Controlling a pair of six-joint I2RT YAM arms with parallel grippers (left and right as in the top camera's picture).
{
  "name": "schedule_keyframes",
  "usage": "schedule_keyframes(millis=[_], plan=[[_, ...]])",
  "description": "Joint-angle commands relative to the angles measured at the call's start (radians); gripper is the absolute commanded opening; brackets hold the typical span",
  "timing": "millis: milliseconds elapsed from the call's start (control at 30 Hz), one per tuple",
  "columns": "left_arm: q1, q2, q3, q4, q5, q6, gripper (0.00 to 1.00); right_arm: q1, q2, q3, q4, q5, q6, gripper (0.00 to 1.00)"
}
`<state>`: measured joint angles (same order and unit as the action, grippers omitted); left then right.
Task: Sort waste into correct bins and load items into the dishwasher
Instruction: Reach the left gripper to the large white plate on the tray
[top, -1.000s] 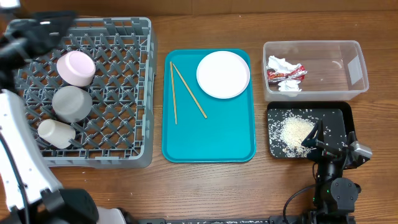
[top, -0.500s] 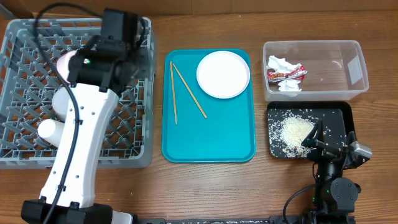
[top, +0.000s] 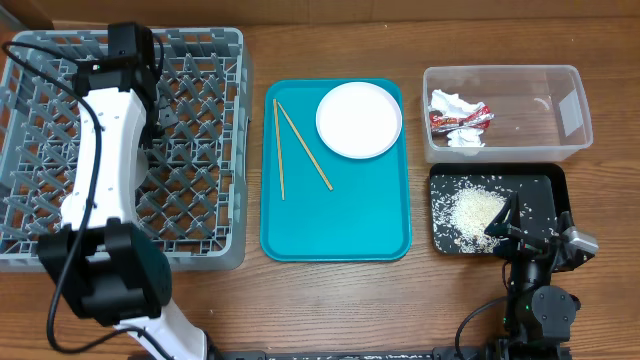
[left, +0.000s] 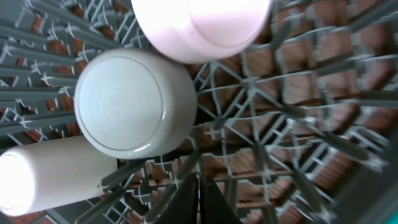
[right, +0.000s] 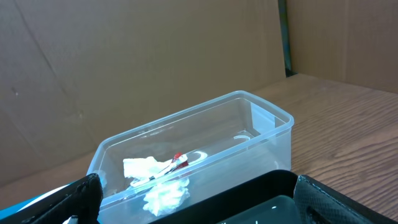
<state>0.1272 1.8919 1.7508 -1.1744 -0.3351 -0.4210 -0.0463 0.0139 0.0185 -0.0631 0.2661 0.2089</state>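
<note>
In the clear tub (top: 540, 108) lie wrapper (top: 461, 119) and tissue (top: 447, 102).

Tally by kind, overhead view unless noted.

Dish rack (top: 200, 120): 1.
Vessels in the rack, left wrist view: 3 in all. These are 1 pink-tinted cup (left: 202, 25), 1 round pale bowl (left: 130, 102) and 1 white cup (left: 43, 177).
Teal tray (top: 340, 215): 1.
White plate (top: 359, 120): 1.
Chopsticks (top: 280, 150): 2.
Clear tub (top: 500, 68): 1.
Black tray (top: 545, 190): 1.
Red-and-silver wrapper (top: 462, 119): 1.
Tissue wads (top: 450, 101): 2.
Rice scraps (top: 475, 210): 1 heap plus loose grains, too small and too many to count.
Robot arms (top: 100, 150): 2.
Worktop (top: 330, 300): 1.
</note>
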Motion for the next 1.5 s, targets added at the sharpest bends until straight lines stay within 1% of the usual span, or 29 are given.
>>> schedule_keyframes(millis=[0,67,267,367,400,600,667,733,767,900,1033,1067,1133,1200,1267,1300,1333,1367,1433,1467], plan=[[0.026,0.034,-0.008,0.01,-0.092,-0.064,0.07,-0.007,-0.01,-0.011,0.007,0.002,0.0,1.0],[0.042,0.034,-0.008,0.034,-0.113,-0.067,0.04,-0.007,-0.01,-0.011,0.007,0.002,0.0,1.0],[0.063,0.061,-0.008,0.085,-0.127,-0.066,0.04,-0.007,-0.01,-0.011,0.007,0.001,0.0,1.0],[0.065,0.094,-0.008,0.177,-0.08,0.024,0.04,-0.007,-0.01,-0.011,0.007,0.002,0.0,1.0],[0.065,0.108,-0.008,0.223,-0.058,0.076,0.04,-0.007,-0.01,-0.011,0.007,0.002,0.0,1.0],[0.085,0.118,-0.008,0.368,-0.055,0.112,0.04,-0.007,-0.01,-0.011,0.007,0.001,0.0,1.0],[0.095,0.126,-0.008,0.395,-0.05,0.119,0.06,-0.007,-0.01,-0.011,0.007,0.002,0.0,1.0],[0.105,0.144,-0.008,0.427,0.001,0.188,0.12,-0.007,-0.01,-0.011,0.007,0.002,0.0,1.0],[0.109,0.151,-0.008,0.432,0.019,0.205,0.13,-0.007,-0.01,-0.011,0.007,0.002,0.0,1.0],[0.129,0.175,-0.008,0.441,0.021,0.207,0.12,-0.007,-0.01,-0.011,0.007,0.002,0.0,1.0],[0.167,0.175,-0.008,0.418,0.001,0.2,0.11,-0.007,-0.01,-0.011,0.007,0.002,0.0,1.0],[0.187,0.175,-0.008,0.396,-0.027,0.144,0.09,-0.007,-0.01,-0.011,0.007,0.002,0.0,1.0],[0.222,0.175,-0.008,0.368,-0.029,0.076,0.09,-0.007,-0.01,-0.011,0.007,0.002,0.0,1.0],[0.262,0.175,-0.008,0.351,-0.005,0.073,0.09,-0.007,-0.01,-0.011,0.007,0.002,0.0,1.0],[0.282,0.174,-0.005,0.349,0.051,0.072,0.08,-0.007,-0.01,-0.011,0.007,0.002,0.0,1.0],[0.291,0.171,0.003,0.349,0.121,0.072,0.1,-0.007,-0.01,-0.011,0.007,0.002,0.0,1.0],[0.295,0.166,0.02,0.348,0.18,0.073,0.23,-0.007,-0.01,-0.011,0.007,0.002,0.0,1.0],[0.295,0.156,0.039,0.34,0.207,0.073,0.31,-0.007,-0.01,-0.011,0.007,0.002,0.0,1.0],[0.29,0.132,0.087,0.318,0.209,0.079,0.37,-0.007,-0.01,-0.011,0.007,0.002,0.0,1.0],[0.284,0.117,0.114,0.306,0.217,0.086,0.38,-0.007,-0.01,-0.011,0.007,0.002,0.0,1.0]])
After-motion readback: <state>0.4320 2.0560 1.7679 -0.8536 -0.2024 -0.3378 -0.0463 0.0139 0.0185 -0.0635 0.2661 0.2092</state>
